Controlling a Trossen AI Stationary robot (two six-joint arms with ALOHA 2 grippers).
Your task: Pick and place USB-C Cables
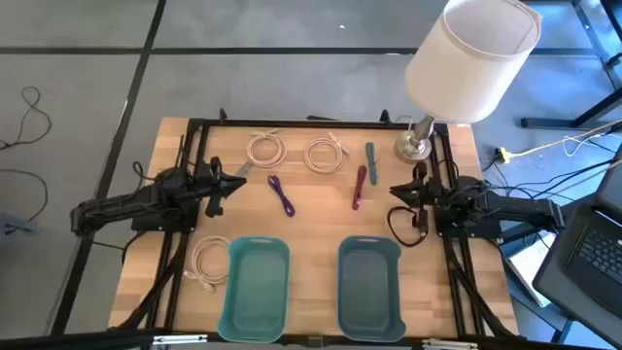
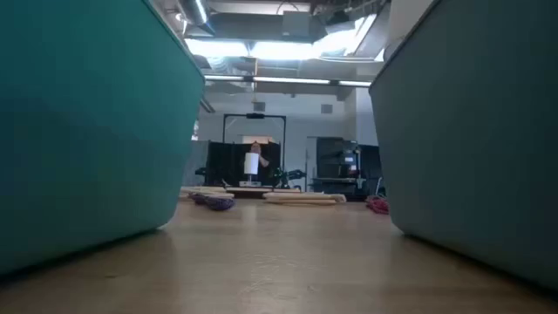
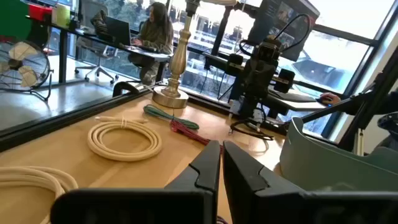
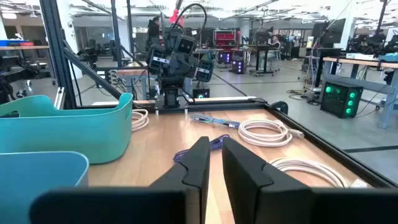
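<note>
Both hands are waiting nearly closed and empty, left hand (image 1: 236, 182) and right hand (image 1: 397, 191). Coils (image 1: 264, 149) are lying loose on the table (image 1: 311, 228); thin loops risk slipping or snagging.

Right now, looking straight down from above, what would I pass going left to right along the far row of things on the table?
Left gripper → cream coil → purple lead → second cream coil → magenta lead → teal lead → lamp base.
</note>
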